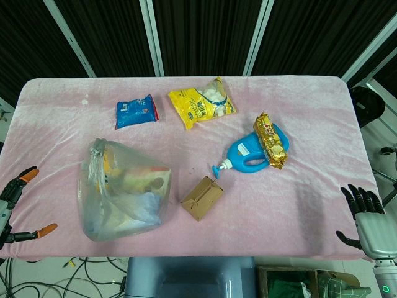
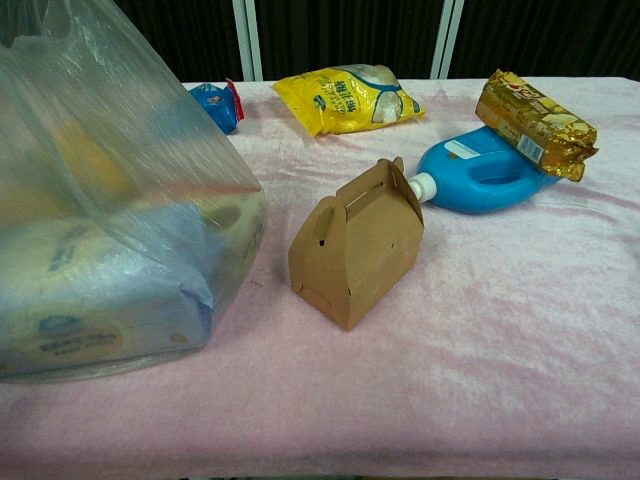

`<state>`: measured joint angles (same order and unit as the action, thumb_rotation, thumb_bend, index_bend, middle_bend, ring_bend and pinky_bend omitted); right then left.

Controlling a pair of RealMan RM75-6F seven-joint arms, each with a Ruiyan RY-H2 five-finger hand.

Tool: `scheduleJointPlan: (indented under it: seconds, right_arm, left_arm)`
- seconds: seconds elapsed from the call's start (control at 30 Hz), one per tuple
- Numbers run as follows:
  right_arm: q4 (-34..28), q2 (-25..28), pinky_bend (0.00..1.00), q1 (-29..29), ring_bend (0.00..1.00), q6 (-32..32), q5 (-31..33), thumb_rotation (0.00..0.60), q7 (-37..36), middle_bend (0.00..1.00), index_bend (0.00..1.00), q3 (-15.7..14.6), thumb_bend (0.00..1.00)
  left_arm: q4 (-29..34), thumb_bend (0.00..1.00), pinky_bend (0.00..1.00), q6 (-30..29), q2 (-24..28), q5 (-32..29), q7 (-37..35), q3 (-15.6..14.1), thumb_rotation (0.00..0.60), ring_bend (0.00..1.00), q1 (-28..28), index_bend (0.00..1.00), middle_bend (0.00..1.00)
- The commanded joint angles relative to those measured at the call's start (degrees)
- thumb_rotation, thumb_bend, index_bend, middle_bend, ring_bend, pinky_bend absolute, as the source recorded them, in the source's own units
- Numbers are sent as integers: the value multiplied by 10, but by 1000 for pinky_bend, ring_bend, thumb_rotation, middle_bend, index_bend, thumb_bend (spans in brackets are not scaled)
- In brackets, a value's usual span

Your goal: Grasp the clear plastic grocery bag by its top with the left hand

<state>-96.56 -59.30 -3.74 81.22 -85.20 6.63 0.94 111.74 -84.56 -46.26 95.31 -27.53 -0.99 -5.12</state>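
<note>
The clear plastic grocery bag [image 1: 124, 192] sits on the pink table near its front left, filled with packaged goods, its gathered top [image 1: 97, 149] pointing toward the back. In the chest view the grocery bag [image 2: 110, 210] fills the left side. My left hand [image 1: 13, 205] hovers at the table's left edge, well left of the bag, fingers spread and holding nothing. My right hand [image 1: 365, 214] stays at the front right corner, fingers apart and empty. Neither hand shows in the chest view.
A brown cardboard box [image 1: 202, 197] stands just right of the bag. Behind it lie a blue detergent bottle [image 1: 248, 155] with a gold snack pack [image 1: 271, 140] on it, a yellow snack bag [image 1: 201, 103] and a small blue packet [image 1: 136, 111].
</note>
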Motion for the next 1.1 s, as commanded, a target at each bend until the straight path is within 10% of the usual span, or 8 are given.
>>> scheduleJointPlan:
  seconds: [0.03,1.1]
  right_arm:
    - [0,0,31,0,0,0,0,600,0,0,0,0,122]
    - [-3,1,30,0,0,-3,4,600,3,0,0,0,146]
  left_arm:
    - [-3,0,0,-1,0,2,3,-1,600,0,-1,0,0]
    - [81,0,21,80,70,-36,-35,11,600,0,-61,0,0]
